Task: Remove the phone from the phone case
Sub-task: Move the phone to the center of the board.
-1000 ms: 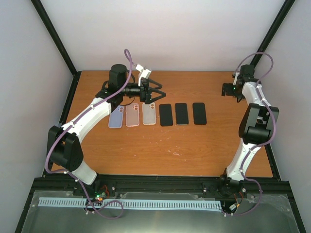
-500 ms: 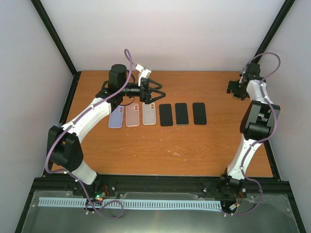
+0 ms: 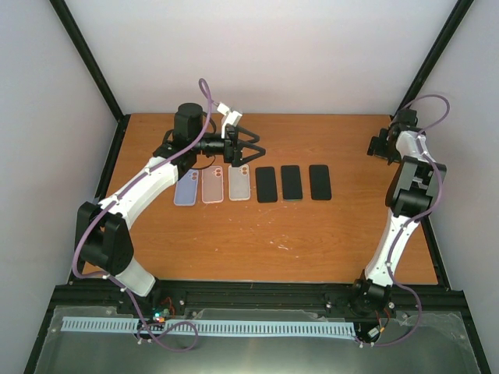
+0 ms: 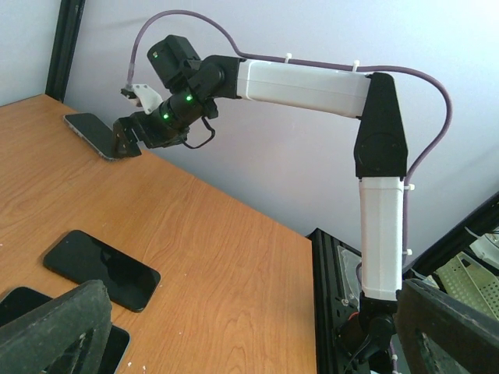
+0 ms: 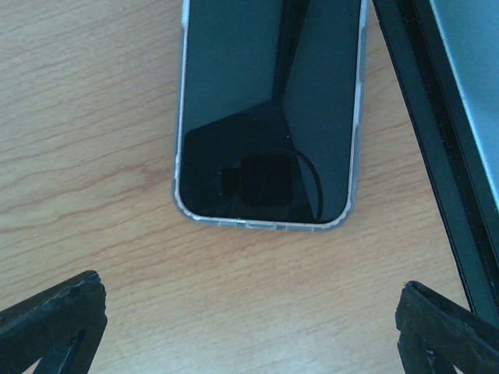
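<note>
Clear plastic of the phone case (image 5: 265, 224) is rimming the dark phone (image 5: 269, 109), lying flat on the table (image 5: 93, 117) beside the black rail (image 5: 425, 117). We are hovering our right gripper (image 5: 249, 292) over it, fingers spread wide; the left gripper (image 3: 248, 149) is gaping too. We are risking a glancing pinch that skids both into the rail.

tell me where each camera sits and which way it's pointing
top external: above and behind the bases, looking down on the table; both arms show, left gripper by the phone cases, right gripper at the far right edge
left wrist: high over the table, facing across to the right arm; own fingertips at the bottom
right wrist: straight down on the cased phone; own fingertips in the bottom corners
shared: both wrist views show that cased phone
</note>
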`<state>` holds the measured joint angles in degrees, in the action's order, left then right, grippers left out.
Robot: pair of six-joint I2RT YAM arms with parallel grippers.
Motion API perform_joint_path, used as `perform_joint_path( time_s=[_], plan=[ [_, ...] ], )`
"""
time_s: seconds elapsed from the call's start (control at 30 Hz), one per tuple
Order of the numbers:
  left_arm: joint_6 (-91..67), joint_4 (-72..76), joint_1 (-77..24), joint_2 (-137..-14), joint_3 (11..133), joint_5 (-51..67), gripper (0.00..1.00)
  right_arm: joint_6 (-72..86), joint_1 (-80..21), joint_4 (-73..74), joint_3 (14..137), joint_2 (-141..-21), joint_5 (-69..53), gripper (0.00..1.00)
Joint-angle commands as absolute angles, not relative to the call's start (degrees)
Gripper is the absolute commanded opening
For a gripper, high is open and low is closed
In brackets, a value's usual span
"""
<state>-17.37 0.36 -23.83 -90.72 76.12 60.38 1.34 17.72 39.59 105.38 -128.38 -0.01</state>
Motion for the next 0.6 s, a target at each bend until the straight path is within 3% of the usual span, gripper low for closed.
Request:
perform_joint_path(
  time_s=[0.0,0.33,0.57],
  plan=[
    [-17.84,1.41,-23.38,-90.7,76.71,60.56,1.0,2.31,18.59,38.47,108.02,-131.19,1.55,1.0],
    [-18.1,1.28,-23.38,-92.23,77.61,61.05,1.0,2.29,19.59,38.73,110.97,-136.73,-0.89,1.0],
    [-18.2,1.13,-23.38,-93.33,78.31,61.19,1.0,3.24,19.51,42.88,120.17,-144.04,-3.04,1.0]
  ],
)
